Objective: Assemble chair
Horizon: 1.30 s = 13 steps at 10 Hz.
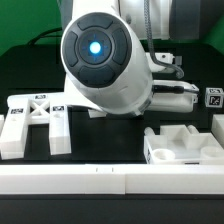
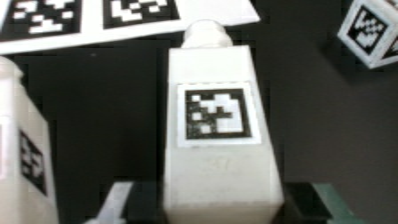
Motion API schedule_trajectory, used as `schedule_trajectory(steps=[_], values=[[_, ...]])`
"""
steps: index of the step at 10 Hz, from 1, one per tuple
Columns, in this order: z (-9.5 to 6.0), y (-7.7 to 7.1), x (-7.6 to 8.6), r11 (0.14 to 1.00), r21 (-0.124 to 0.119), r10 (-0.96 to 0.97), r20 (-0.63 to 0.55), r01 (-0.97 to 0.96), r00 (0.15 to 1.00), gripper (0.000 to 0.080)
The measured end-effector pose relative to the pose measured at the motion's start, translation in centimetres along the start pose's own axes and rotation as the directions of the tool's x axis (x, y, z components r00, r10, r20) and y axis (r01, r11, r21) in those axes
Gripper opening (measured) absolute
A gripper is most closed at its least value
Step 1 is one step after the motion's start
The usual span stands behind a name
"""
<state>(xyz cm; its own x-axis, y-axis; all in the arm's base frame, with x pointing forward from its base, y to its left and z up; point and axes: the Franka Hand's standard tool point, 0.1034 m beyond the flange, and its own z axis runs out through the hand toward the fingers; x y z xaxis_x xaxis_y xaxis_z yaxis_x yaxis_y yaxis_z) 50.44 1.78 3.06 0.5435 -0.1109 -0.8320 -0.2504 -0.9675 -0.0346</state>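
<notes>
I have my arm (image 1: 100,55) bent low over the black table (image 1: 105,135), its gripper (image 2: 221,200) half-closed and clasping a tagged white chair slab (image 2: 215,90) lying near the marker board (image 2: 107,20), with the X-braced frame (image 1: 35,115) at the exterior view's left.

Bright, even light falls from above: the arm's white shell (image 1: 115,80) shades grey underneath, its blue lamp (image 1: 95,47) glowing. The black table (image 1: 110,135) swallows shadows. Close up, the tagged slab (image 2: 217,110) looks soft and washed-out.

A frame (image 1: 35,122) is laid at the table's (image 1: 110,135) edge on the exterior view's left, a block (image 1: 185,148) on its right, a slab (image 1: 178,97) behind.
</notes>
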Motion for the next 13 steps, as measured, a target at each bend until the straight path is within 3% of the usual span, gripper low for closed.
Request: schedule_trajectory(steps=[3, 6, 8, 9, 13], values=[[-3.0, -1.3, -1.7, 0.999, -0.007, 0.032, 0.009, -0.032, 0.999, 0.0288], [-3.4, -1.4, -0.8, 1.000, 0.000, 0.029, -0.052, -0.029, 0.998, 0.0288], [-4.7, -2.0, 0.2, 1.000, 0.013, 0.016, -0.229, -0.014, 0.973, 0.0288], [-5.4, -2.1, -0.8, 1.000, -0.003, -0.010, -0.253, 0.010, 0.968, 0.0288], [-11.0, -3.5, -2.1, 0.999, 0.018, -0.024, -0.472, 0.037, 0.881, 0.0288]])
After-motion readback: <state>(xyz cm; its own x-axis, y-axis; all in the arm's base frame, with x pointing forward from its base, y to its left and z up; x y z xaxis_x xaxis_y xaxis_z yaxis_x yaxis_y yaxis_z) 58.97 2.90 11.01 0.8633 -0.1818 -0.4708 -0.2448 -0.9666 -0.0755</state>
